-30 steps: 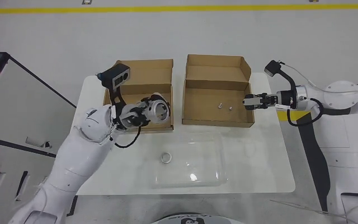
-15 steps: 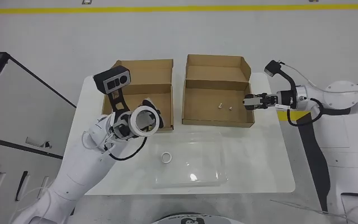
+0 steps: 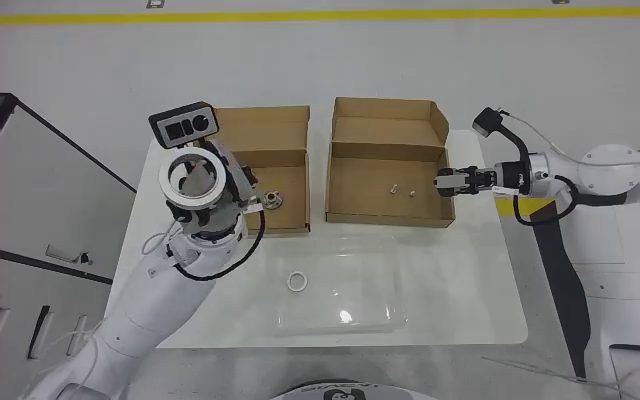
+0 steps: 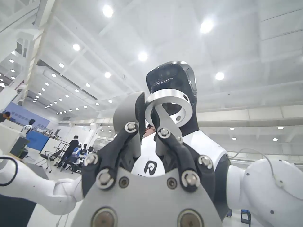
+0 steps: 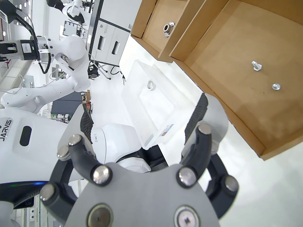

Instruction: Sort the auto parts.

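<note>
My left gripper (image 3: 208, 186) is raised high above the table's left side, pointing up, and is shut on a large metal ring (image 3: 190, 177). In the left wrist view one finger sits inside the ring (image 4: 169, 109) and the other presses its outer wall, at the gripper (image 4: 148, 109). A flanged metal part (image 3: 272, 198) lies in the left cardboard box (image 3: 250, 125). Two small bolts (image 3: 395, 187) lie in the right cardboard box (image 3: 385, 120). My right gripper (image 3: 440, 182) hangs open at that box's right wall, nothing between its fingers (image 5: 197, 114).
A clear plastic tray (image 3: 340, 305) sits on the white table (image 3: 470, 290) in front of the boxes, with a small metal ring (image 3: 296, 281) inside it. The right wrist view shows this ring (image 5: 150, 85), the bolts (image 5: 256, 66) and the flanged part (image 5: 169, 28).
My left arm has lifted the large ring from over the left box up and to the left, toward the top camera, uncovering the flanged part. The right arm has not moved.
</note>
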You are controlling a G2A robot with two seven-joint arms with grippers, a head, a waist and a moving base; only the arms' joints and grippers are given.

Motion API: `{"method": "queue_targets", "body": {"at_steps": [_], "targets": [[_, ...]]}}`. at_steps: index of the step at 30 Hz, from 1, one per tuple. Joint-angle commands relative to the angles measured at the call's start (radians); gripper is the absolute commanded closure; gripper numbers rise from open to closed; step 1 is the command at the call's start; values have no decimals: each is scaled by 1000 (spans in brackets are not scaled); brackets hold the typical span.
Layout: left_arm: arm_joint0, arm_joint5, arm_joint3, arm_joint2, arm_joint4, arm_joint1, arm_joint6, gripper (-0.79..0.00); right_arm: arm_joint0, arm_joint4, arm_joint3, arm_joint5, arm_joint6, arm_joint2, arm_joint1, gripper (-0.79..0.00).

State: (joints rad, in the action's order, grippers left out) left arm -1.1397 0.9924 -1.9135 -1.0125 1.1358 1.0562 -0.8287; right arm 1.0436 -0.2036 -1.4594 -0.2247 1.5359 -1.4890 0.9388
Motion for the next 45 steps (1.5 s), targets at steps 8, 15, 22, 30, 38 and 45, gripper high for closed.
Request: {"method": "queue_targets", "body": {"at_steps": [8,15,22,30,38,45], "targets": [[-22,-146,46,-83,-14,24,-146,0,0,0,0,0,0,0,0,-785],[-26,-193,69,-116,-118,44,-192,0,0,0,0,0,0,0,0,-785],[-37,-213,63,-133,-48,64,-213,0,0,0,0,0,0,0,0,-785],[-70,-319,52,-225,159,116,-319,0,0,0,0,0,0,0,0,-785],[-96,-438,83,-331,111,187,-437,0,0,0,0,0,0,0,0,-785],[-105,-473,89,-360,-43,230,-472,0,0,0,0,0,0,0,0,-785]]}}
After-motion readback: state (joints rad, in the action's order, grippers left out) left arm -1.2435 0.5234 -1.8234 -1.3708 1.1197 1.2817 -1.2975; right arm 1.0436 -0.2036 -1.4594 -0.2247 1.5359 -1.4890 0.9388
